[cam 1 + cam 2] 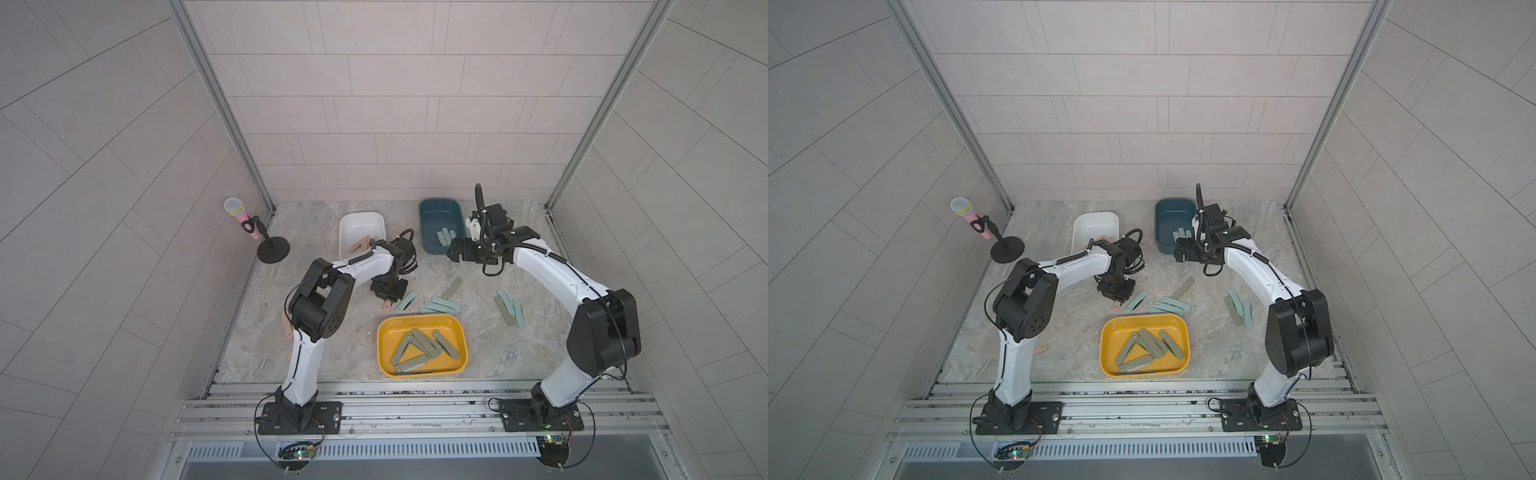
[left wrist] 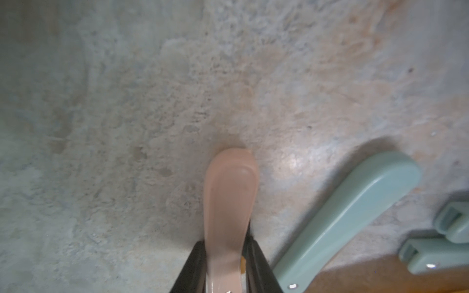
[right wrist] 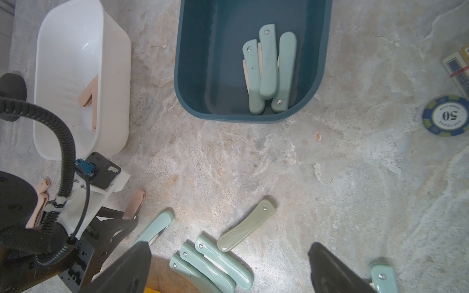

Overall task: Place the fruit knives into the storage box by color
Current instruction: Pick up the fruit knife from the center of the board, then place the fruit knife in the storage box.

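Olive knives (image 1: 424, 345) mostly in yellow box (image 1: 422, 318), three teal knives (image 3: 269, 68) in blue box (image 3: 193, 63); teal cluster (image 1: 442, 306) loose on bench (image 1: 332, 332). Left hand (image 2: 225, 243) pinches pink knife (image 2: 229, 190); right hand (image 1: 456, 250) wide, empty.

Glossy plastic fruit knife (image 2: 229, 203), rough stony tabletop (image 2: 127, 101), smooth plastic storage box (image 3: 193, 63)

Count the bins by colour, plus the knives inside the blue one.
white bin: 1
blue bin: 1
yellow bin: 1
teal knives in the blue bin: 3
Total: 6 things, 3 bins and 3 knives
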